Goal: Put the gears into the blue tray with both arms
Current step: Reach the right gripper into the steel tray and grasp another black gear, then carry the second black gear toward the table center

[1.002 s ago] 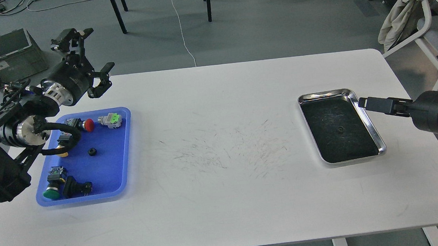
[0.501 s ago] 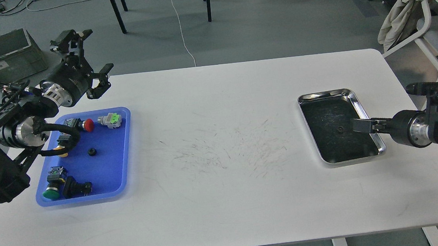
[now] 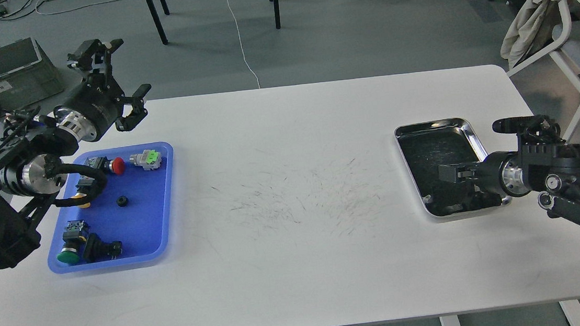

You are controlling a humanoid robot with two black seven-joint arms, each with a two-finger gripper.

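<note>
The right gripper is being held low over the dark bottom of the steel tray, its fingers seen as one dark mass, so whether they are spread or closed cannot be told, and no gear can be made out beneath it. The left gripper is being held above the far-left table edge with its claws spread wide and empty, just beyond the blue tray, where one gear is lying among push-button switches.
</note>
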